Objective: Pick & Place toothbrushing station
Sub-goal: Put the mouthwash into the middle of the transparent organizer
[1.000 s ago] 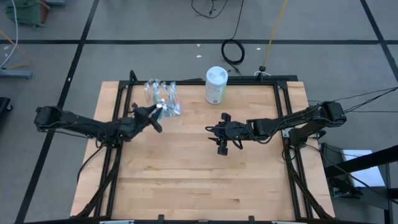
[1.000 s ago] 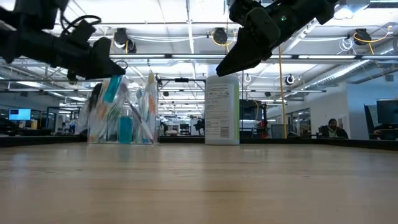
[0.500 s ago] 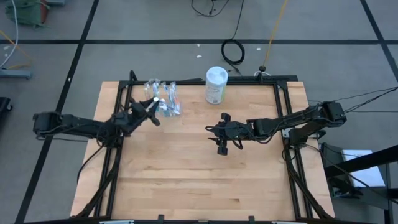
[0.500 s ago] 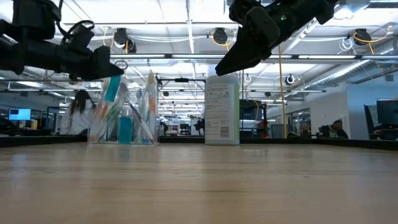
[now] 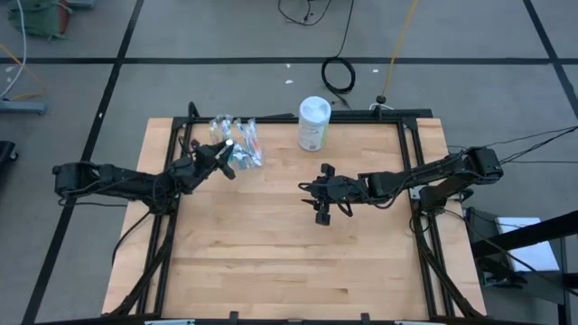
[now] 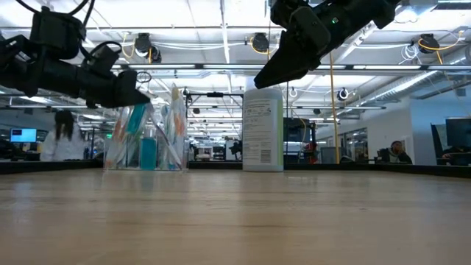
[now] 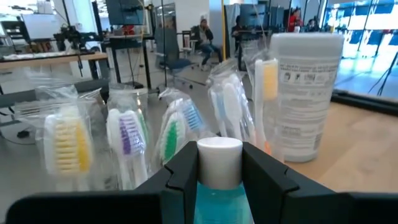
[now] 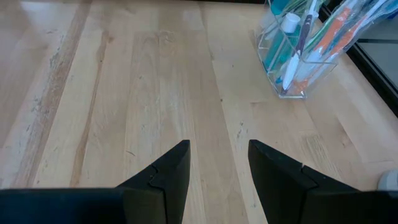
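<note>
Toothpaste tube (image 7: 219,168) sits clamped in my left hand (image 5: 224,159) beside the toothbrush cup (image 5: 237,144) at the surface's far-left corner, lined up, I judge, for insertion. Right hand (image 5: 318,199) hovers mid-surface, open, empty, clear of the work.

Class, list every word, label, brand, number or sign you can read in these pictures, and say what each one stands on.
None can be read.
White canister: its label carries lines of small print and round symbols, too blurred to read.
Same canister from table height: print on the label, too small to read.
Toothbrushes and teal tube: no lettering shows.
Room behind: screens and signs too far off to read.
</note>
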Controlling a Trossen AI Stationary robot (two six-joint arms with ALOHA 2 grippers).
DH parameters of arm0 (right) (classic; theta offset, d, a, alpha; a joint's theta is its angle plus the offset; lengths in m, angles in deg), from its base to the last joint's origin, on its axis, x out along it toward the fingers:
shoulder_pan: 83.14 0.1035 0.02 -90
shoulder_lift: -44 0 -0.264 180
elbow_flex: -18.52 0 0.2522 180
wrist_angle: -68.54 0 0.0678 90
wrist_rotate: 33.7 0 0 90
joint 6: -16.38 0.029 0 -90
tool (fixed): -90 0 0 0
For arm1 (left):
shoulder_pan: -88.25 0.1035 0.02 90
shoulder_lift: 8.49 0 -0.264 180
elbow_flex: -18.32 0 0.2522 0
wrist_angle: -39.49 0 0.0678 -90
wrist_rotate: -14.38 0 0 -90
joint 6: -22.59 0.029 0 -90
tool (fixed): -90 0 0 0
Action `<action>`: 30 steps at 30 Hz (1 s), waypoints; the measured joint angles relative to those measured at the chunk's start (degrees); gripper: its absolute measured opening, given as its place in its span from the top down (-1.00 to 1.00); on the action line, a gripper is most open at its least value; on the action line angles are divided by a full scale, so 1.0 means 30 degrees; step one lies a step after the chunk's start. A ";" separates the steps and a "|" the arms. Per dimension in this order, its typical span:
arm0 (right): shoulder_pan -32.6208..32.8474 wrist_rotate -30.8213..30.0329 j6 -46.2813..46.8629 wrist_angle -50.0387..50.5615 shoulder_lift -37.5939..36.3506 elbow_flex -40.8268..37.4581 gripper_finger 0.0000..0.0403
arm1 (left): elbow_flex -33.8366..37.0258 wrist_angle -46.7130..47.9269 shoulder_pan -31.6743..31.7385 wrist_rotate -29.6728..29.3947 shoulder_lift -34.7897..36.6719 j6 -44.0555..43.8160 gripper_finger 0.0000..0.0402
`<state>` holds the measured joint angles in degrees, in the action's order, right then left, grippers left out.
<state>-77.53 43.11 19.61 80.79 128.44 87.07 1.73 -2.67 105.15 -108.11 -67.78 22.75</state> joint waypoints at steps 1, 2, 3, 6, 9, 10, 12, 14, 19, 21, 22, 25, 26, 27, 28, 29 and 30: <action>0.0000 0.0000 0.0000 0.0005 0.0002 0.0000 0.22 | 0.0000 -0.0081 0.0000 0.0000 0.0000 -0.0112 0.49; 0.0000 0.0000 0.0000 -0.0002 0.0002 0.0000 0.22 | -0.0005 -0.0114 0.0000 0.0005 0.0000 -0.0217 0.49; 0.0000 0.0000 0.0000 -0.0002 0.0002 0.0000 0.22 | -0.0007 -0.0062 0.0000 0.0012 0.0005 -0.0315 0.49; 0.0000 0.0000 0.0000 0.0001 0.0002 0.0000 0.22 | -0.0007 0.0352 0.0000 0.0170 0.0005 -0.0970 0.49; 0.0000 0.0000 0.0000 -0.0002 0.0002 0.0000 0.22 | -0.0022 0.0607 0.0000 -0.0270 -0.0006 -0.1091 0.49; 0.0000 0.0000 0.0000 -0.0002 0.0002 0.0000 0.22 | -0.0022 0.0581 0.0001 -0.0477 -0.0140 -0.1103 0.49; 0.0000 0.0000 -0.0007 -0.0002 0.0002 0.0000 0.22 | -0.0041 0.0223 0.0000 -0.0520 -0.0491 -0.1174 0.49; 0.0000 0.0000 0.0000 -0.0008 0.0002 0.0000 0.22 | -0.0036 -0.0398 0.0000 -0.0508 -0.0793 -0.0820 0.49; 0.0000 0.0000 0.0000 -0.0111 0.0002 0.0000 0.22 | -0.0647 -0.1395 0.0136 0.0260 -0.1943 -0.0074 0.49; 0.0000 0.0000 0.0000 -0.0145 0.0002 0.0000 0.22 | -0.1003 -0.1386 0.0281 0.0504 -0.2558 -0.0095 0.49; 0.0000 0.0000 0.0000 -0.0131 0.0002 0.0000 0.22 | -0.1172 -0.1399 0.0311 0.0483 -0.2947 -0.0046 0.49; 0.0000 0.0000 0.0000 -0.0133 0.0002 0.0000 0.22 | -0.1578 -0.1392 0.0379 -0.0102 -0.4017 0.0675 0.49; 0.0000 -0.0003 0.0000 -0.0133 0.0002 0.0000 0.22 | -0.1603 -0.1333 0.0378 -0.0316 -0.4146 0.0809 0.49; 0.0000 0.0000 0.0000 -0.0133 0.0002 0.0000 0.22 | -0.1603 -0.1331 0.0372 -0.0389 -0.4175 0.0847 0.49; 0.0000 0.0000 0.0000 -0.0133 0.0002 0.0000 0.22 | -0.1616 -0.1379 0.0372 -0.0407 -0.4168 0.0833 0.49; 0.0000 0.0000 -0.0004 -0.0133 0.0002 0.0000 0.22 | -0.1638 -0.1396 0.0359 -0.0408 -0.4167 0.0817 0.49; 0.0000 0.0000 0.0000 -0.0129 0.0002 0.0000 0.22 | -0.1634 -0.1363 0.0355 -0.0402 -0.4167 0.0880 0.49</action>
<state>-77.53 43.11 19.61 80.40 128.44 87.07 -3.17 -6.76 106.22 -109.32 -80.28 25.39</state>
